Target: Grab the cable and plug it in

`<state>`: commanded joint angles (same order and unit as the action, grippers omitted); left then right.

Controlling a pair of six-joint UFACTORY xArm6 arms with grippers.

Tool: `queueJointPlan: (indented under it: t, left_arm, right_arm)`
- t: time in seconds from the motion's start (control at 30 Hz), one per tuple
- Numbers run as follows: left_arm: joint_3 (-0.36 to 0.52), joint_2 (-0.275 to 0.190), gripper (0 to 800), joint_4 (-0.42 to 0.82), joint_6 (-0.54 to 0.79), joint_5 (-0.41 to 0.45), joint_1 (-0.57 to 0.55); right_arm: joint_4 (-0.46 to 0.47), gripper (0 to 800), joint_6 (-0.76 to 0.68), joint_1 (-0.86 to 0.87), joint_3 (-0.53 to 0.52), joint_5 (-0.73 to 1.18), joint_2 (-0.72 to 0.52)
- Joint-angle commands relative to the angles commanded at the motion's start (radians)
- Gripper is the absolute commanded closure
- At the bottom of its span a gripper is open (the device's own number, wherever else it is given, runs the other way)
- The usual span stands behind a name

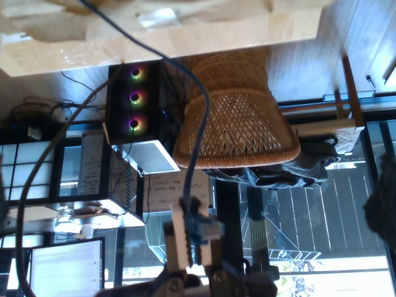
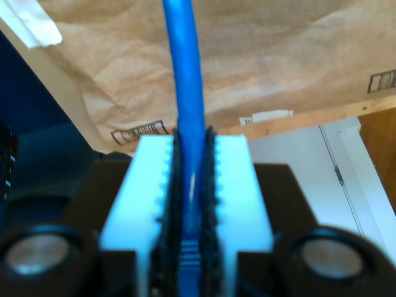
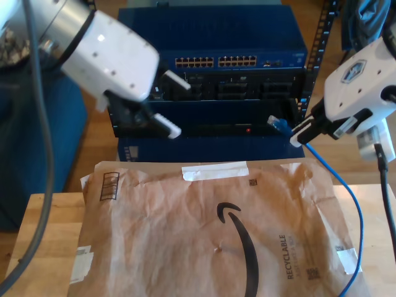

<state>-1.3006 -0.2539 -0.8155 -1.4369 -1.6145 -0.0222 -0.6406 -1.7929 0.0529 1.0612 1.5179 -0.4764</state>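
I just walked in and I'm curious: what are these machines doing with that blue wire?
Two robot arms are trying to plug a cable into a blue rack unit. In the exterior view, an arm on the right holds the plug near the unit's front, not yet in a port. My first gripper has a plug at its tips, and my second gripper is clamped on the cable.
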Motion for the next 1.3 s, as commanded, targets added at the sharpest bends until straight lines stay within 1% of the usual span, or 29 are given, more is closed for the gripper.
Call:
queueJointPlan:
  t: [0.13,0.23,0.3,0.43,0.53,0.73,0.93,1.1,1.23,1.3]
  left_arm:
    - [-0.072,0.009,0,0.0,-0.026,-0.005,-0.011]
    - [-0.101,0.008,0,-0.006,-0.032,-0.006,-0.009]
    - [-0.106,0.006,0,-0.034,-0.032,-0.014,-0.008]
    - [-0.11,0.005,0,-0.101,-0.032,-0.068,-0.006]
    - [-0.126,0.003,0,-0.149,-0.031,-0.106,-0.003]
    - [-0.147,0.003,0,-0.203,-0.032,-0.153,-0.002]
    - [-0.16,0.006,0,-0.204,-0.032,-0.157,-0.002]
    - [-0.157,0.009,0,-0.204,-0.032,-0.157,-0.003]
    - [-0.161,0.025,0,-0.203,-0.032,-0.157,-0.005]
    - [-0.161,0.029,0,-0.203,-0.032,-0.155,-0.005]
  right_arm:
    - [-0.046,794,0.0,0.003,0.04,0.025,-0.002]
    - [-0.075,794,0.0,0.014,0.063,0.031,-0.002]
    - [-0.094,794,0.0,0.014,0.074,0.035,-0.003]
    - [-0.133,794,0.0,0.017,0.109,0.058,-0.006]
    - [-0.155,794,0.0,0.028,0.117,0.068,-0.025]
    - [-0.161,794,0.0,0.029,0.117,0.074,-0.048]
    - [-0.161,793,-0.002,0.029,0.123,0.072,-0.051]
    - [-0.161,793,-0.003,0.029,0.161,0.074,-0.049]
    - [-0.161,793,-0.005,0.029,0.196,0.074,-0.049]
    - [-0.163,793,-0.005,0.029,0.198,0.074,-0.049]
